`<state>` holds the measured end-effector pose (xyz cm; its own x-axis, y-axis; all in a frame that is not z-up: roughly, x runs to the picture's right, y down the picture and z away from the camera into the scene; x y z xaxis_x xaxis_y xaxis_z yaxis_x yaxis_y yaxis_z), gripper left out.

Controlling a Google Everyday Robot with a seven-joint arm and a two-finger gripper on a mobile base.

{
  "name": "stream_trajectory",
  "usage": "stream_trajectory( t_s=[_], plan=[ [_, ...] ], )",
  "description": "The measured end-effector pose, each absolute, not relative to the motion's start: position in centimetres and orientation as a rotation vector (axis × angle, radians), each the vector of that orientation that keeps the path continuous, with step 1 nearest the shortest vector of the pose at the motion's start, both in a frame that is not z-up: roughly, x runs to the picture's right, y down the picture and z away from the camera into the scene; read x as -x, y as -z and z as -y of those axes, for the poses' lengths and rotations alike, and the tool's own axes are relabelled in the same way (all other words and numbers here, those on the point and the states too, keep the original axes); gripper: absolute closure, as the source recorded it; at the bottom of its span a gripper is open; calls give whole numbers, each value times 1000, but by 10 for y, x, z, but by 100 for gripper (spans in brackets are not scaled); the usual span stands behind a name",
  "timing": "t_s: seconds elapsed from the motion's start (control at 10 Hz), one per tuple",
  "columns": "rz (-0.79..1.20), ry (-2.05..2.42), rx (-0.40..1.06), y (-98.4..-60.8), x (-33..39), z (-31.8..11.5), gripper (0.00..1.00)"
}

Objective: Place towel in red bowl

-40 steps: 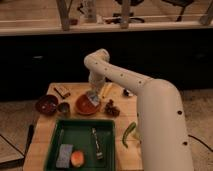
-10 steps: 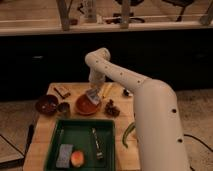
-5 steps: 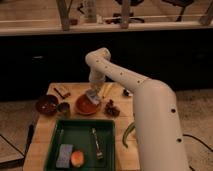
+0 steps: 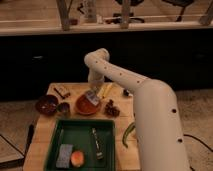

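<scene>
The gripper [image 4: 93, 96] hung over the red bowl [image 4: 85, 106] on the table [image 4: 42, 125], and it was letting go of the little towel [image 4: 92, 98], right above the bowl's far side.

You are not getting any readable text, label, brand or number anywhere here. The gripper [image 4: 93, 95] is hanging just over the red bowl [image 4: 86, 106], and neither it nor the bowl is showing any markings.

Lab-like room, wooden table [image 4: 50, 131], gripper [image 4: 93, 96] above.
</scene>
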<state>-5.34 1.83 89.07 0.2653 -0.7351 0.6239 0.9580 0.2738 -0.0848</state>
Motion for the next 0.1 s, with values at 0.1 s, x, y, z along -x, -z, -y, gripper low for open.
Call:
stream_trajectory(
  t_s=[0.1],
  plan=[
    [522, 1217, 503, -890, 55, -19, 37]
  ],
)
